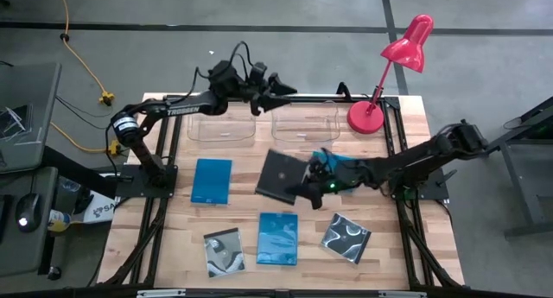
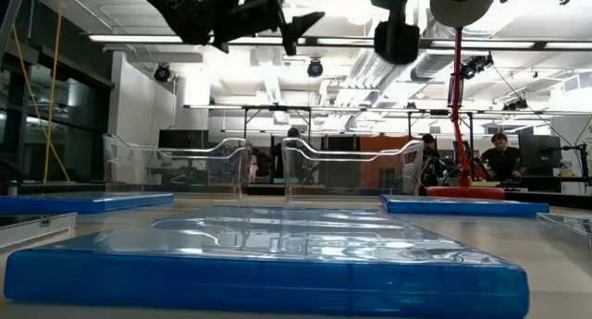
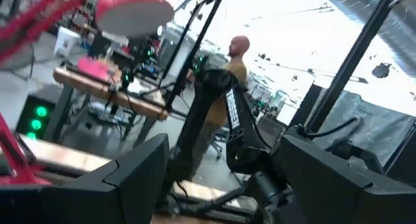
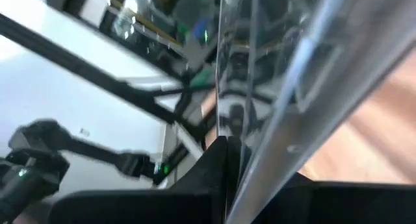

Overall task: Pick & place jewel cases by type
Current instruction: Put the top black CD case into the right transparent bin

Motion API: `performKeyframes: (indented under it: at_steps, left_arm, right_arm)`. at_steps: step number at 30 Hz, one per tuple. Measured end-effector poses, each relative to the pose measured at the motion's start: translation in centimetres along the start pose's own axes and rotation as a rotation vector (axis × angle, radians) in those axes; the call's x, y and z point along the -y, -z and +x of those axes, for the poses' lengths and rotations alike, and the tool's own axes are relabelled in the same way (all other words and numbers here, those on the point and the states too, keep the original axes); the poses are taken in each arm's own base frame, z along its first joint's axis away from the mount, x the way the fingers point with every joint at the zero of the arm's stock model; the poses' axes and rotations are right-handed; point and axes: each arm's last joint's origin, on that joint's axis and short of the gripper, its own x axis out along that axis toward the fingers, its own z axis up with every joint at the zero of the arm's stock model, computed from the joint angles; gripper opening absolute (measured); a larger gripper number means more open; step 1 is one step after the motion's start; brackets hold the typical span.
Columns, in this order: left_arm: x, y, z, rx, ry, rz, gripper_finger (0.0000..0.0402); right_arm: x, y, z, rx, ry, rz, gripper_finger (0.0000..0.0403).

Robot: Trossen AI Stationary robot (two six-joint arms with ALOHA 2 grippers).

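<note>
We can read TROSSEN in the white lettering on the left arm's forearm in the high view, and the other arm's upper link in the left wrist view carries white writing too. The right gripper (image 1: 304,187) hangs over the middle of the table (image 1: 415,125), its fingers closed on the right edge of a black jewel case (image 1: 278,176) — the case is lifted and tilted, its corners turned slightly off the table's edges. In the right wrist view the case's clear edge (image 4: 286,120) cuts across the right of the picture, and the other arm shows at left.

The left gripper (image 1: 278,87) hovers at the far edge by two clear tubs (image 1: 223,125), fingers spread apart.

On the table lie a blue case (image 1: 212,180) at left, long axis running near to far, a second blue case (image 1: 278,238) near the front edge lying the same way, and two swirl-covered cases (image 1: 224,250) beside it — the right one (image 1: 346,237) is turned at an angle. A red lamp (image 1: 393,65) stands at the far right.
</note>
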Motion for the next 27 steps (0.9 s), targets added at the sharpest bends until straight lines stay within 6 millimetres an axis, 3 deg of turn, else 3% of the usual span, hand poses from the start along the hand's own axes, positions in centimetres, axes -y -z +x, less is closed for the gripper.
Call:
performKeyframes:
  at_steps: [6,11,16,27]
  left_arm:
    - [0.8,-2.6,-0.3,0.058,0.004,0.118,0.0291]
    - [1.9,-3.5,-0.5,0.089,-0.002,0.181,0.0291]
    - [2.7,-3.6,-0.2,0.089,0.02,0.188,0.0291]
    - [5.1,-1.6,2.2,0.009,0.145,0.149,0.0291]
  right_arm:
    - [-1.3,-2.1,-2.5,0.207,0.106,-0.092,0.0016]
    - [-1.1,-3.6,-4.2,0.29,0.219,-0.113,0.0016]
    - [0.3,-5.2,-4.9,0.321,0.313,-0.091,0.0016]
    - [5.2,-10.2,-6.2,0.249,0.368,-0.034,0.0016]
